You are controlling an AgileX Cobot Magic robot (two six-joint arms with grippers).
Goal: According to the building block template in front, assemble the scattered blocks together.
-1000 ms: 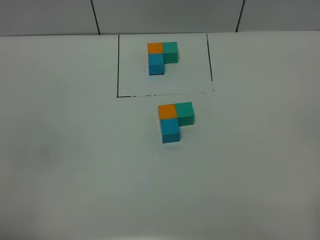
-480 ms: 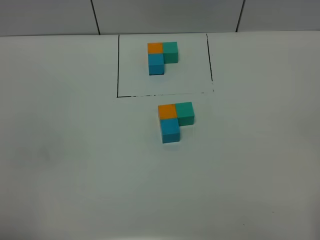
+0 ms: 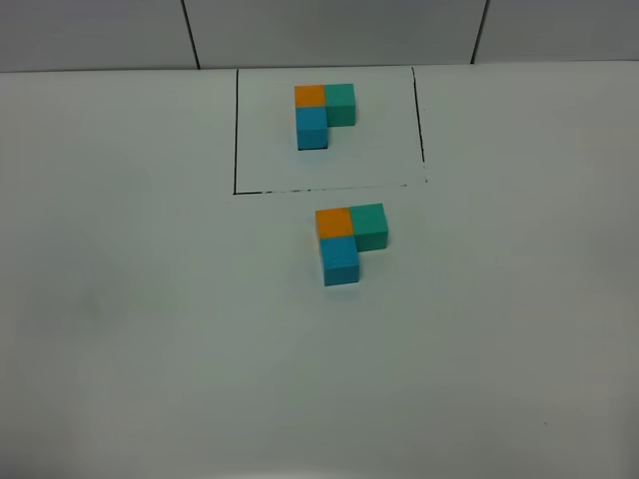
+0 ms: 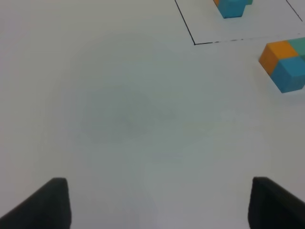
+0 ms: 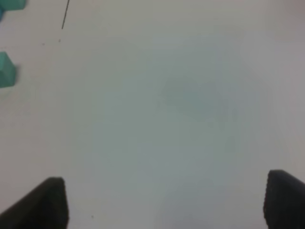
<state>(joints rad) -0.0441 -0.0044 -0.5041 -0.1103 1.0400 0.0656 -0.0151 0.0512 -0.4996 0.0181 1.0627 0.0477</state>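
The building block template (image 3: 324,115) is an L of orange, teal-green and blue cubes inside a black drawn rectangle at the back of the table. Just in front of the frame, the unframed blocks touch in the same L: orange (image 3: 333,222), teal-green (image 3: 369,226) and sky-blue (image 3: 340,261). Neither arm shows in the exterior view. In the left wrist view my left gripper (image 4: 159,202) stands open over bare table, with the orange block (image 4: 275,55) and blue block (image 4: 292,74) far off. My right gripper (image 5: 164,200) is open too, empty, with the teal-green block (image 5: 6,69) at the picture's edge.
The white table (image 3: 150,329) stretches wide on both sides of the blocks. A tiled wall (image 3: 329,30) rises behind the table's back edge. The black frame line (image 3: 236,130) is only drawn on the surface.
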